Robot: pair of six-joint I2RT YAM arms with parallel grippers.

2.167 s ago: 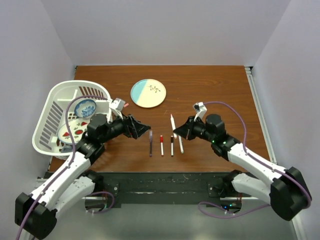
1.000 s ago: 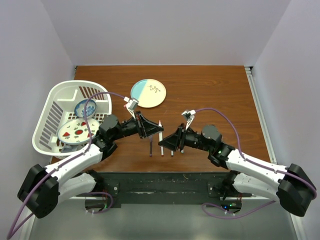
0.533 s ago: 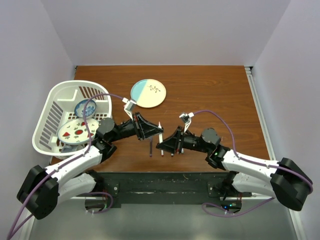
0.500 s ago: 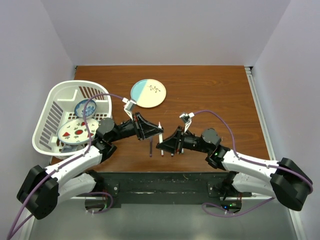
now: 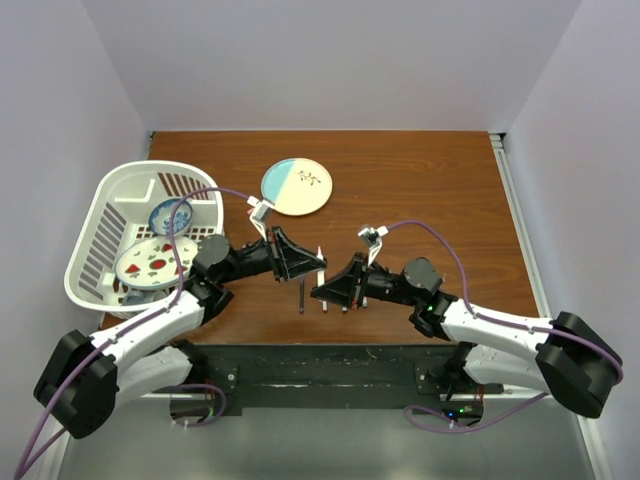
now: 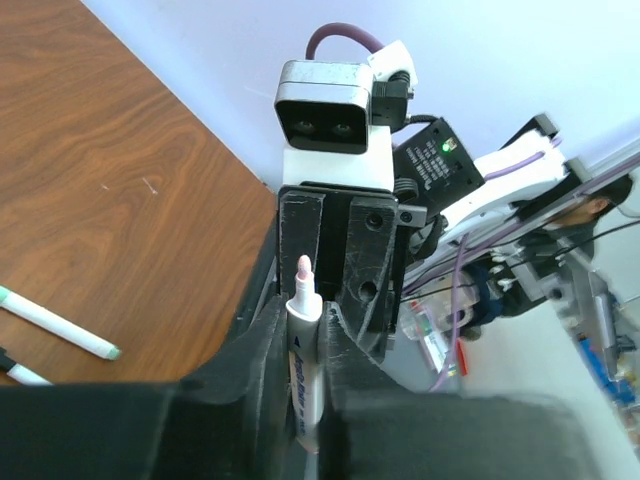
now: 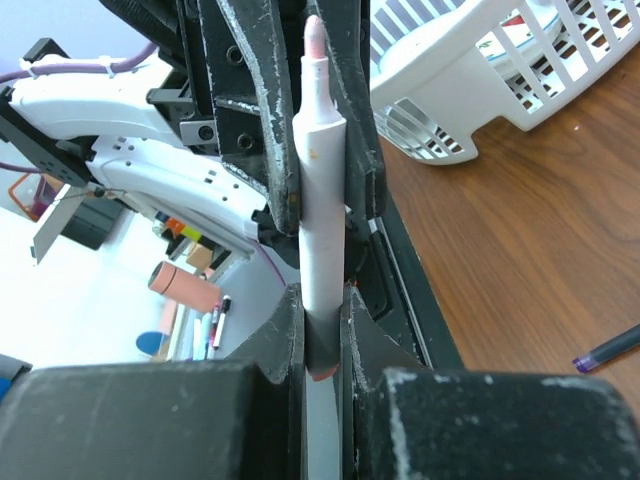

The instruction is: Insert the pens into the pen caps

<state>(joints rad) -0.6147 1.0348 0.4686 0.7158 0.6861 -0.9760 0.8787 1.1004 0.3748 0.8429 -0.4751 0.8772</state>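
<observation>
White, pink-tipped pen (image 5: 320, 256) is held above the desk (image 5: 420, 190) at mid-front, pinched between both claws: left claw (image 6: 303, 310) narrow on its barrel, right claw (image 7: 318, 300) likewise; purple pen (image 5: 301, 296) lies beside them, basket (image 5: 100, 215) far left

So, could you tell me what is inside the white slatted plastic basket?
Two dishes: a blue-patterned bowl and a white plate with red spots. The left arm and its purple cable cover the near right corner of the basket, so anything there is hidden.
</observation>
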